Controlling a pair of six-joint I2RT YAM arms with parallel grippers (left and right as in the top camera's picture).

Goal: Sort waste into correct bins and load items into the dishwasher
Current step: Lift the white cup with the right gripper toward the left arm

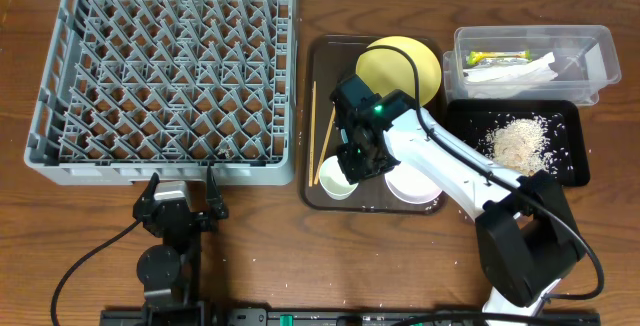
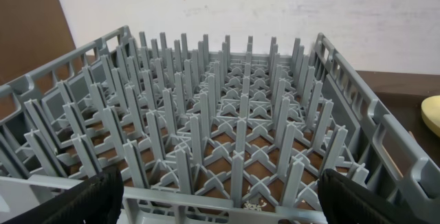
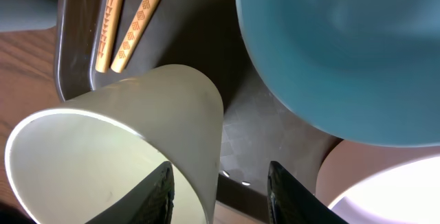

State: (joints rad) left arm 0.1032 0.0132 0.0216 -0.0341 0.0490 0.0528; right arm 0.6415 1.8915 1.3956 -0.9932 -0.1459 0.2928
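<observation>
Your wooden counter (image 1: 60, 256) meets a white wall (image 2: 275, 11); left fingers (image 2: 96, 196) gape before the dish rack (image 2: 227, 135), right fingers (image 3: 289, 189) loosely straddle the white cup (image 3: 124, 135)'s rim.

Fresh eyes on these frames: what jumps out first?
The big grey dish rack fills the upper left, with no dishes on its pegs. At centre, the right gripper hangs low over the brown tray, fingers apart, right at the small white cup. Further right, a heap of rice lies on the black tray.
</observation>
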